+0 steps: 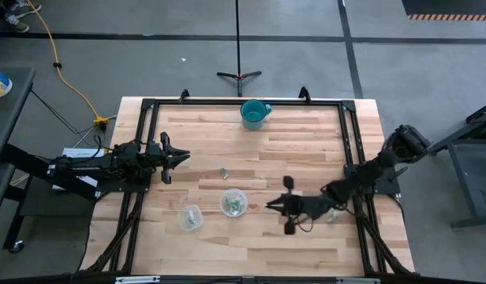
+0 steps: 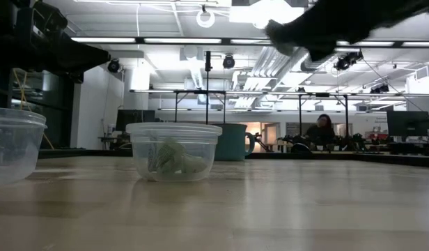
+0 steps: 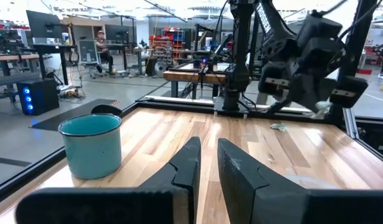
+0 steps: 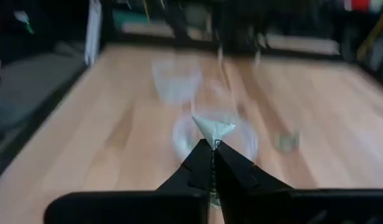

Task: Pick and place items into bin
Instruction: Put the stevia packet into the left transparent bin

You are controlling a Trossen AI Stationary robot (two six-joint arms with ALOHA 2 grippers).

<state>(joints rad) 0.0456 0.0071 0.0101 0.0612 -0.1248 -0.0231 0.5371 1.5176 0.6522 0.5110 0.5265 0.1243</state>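
My right gripper [image 1: 271, 205] [image 4: 213, 144] is shut on a tiny pale shiny item [image 4: 214, 128], just right of a clear bin [image 1: 233, 203] [image 4: 241, 146] that holds several pale green items [image 2: 174, 157]. A second clear bin [image 1: 191, 217] [image 4: 176, 81] with a few items stands to its near left. One loose item [image 1: 225, 172] [image 4: 286, 142] lies on the wood beyond the bins. My left gripper [image 1: 184, 156] [image 3: 207, 163] hovers at the table's left, empty, its fingers a narrow gap apart. My right gripper pinches the pale item by its lower corner [image 4: 213, 139] between its two fingertips. The rest of the piece stands out past the tips. It is lifted clear of the table, to the right of the clear bin.
A teal cup [image 1: 255, 113] [image 3: 91, 144] stands at the table's far middle. A black frame [image 1: 349, 142] runs along the table's edges. Another pale piece [image 1: 332, 213] lies by the right arm. A person [image 2: 320, 130] sits in the room beyond.
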